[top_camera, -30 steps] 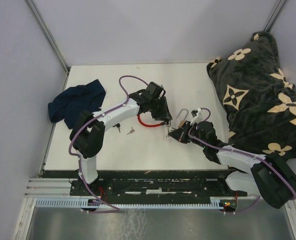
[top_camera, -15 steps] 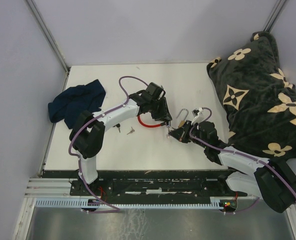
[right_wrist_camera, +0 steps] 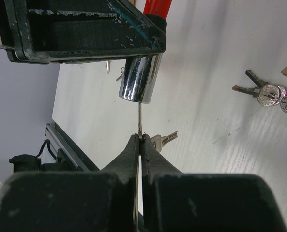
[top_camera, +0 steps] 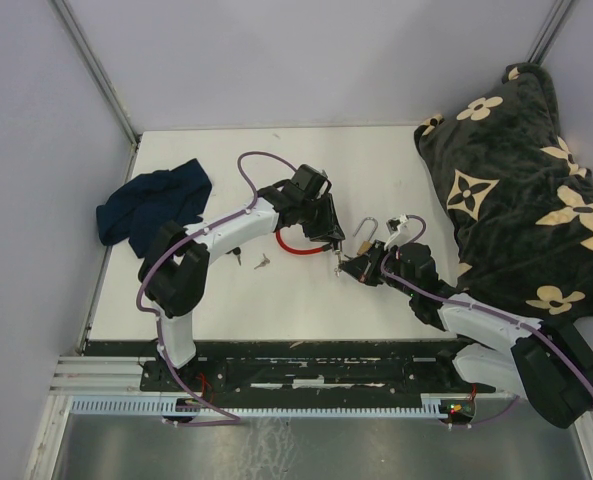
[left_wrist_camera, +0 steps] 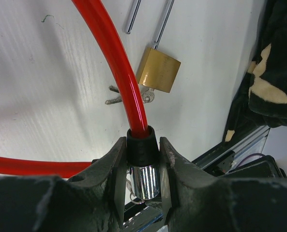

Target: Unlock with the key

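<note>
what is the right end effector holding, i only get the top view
observer: right end effector is shut on a key, blade pointing at the chrome lock cylinder.
operator: is it in the keyhole yet
observer: the tip reaches the cylinder's end face; whether it has entered, i cannot tell.
operator: what steadies the lock
observer: left end effector clamps the black collar where the red cable meets the cylinder.

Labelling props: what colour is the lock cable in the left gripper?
The lock cable is red; clearest in the left wrist view.
</note>
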Robot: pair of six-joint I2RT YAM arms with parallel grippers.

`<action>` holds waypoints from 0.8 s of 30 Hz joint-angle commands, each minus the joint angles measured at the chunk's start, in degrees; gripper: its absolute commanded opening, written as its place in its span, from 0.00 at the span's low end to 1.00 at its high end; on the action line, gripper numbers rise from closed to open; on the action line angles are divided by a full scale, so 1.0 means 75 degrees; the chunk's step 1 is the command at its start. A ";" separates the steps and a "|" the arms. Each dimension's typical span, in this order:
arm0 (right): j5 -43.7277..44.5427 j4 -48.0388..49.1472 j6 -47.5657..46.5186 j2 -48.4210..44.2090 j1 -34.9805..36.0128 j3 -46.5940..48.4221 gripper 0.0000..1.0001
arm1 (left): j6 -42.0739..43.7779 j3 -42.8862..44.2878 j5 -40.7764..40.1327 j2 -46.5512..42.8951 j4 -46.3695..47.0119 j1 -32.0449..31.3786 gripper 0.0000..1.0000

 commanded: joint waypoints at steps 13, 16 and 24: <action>-0.0078 0.1256 0.0605 0.0215 -0.0111 -0.0012 0.02 | -0.0449 -0.0398 0.0277 -0.0718 0.0842 -0.0033 0.03; -0.0111 0.1300 0.0688 0.0200 -0.0170 -0.0024 0.02 | -0.0477 -0.0490 0.0298 -0.0805 0.0912 -0.0034 0.03; 0.0016 0.0848 0.0684 0.0075 -0.0227 0.0137 0.02 | -0.0544 -0.0985 0.0220 -0.1076 0.1189 -0.0071 0.03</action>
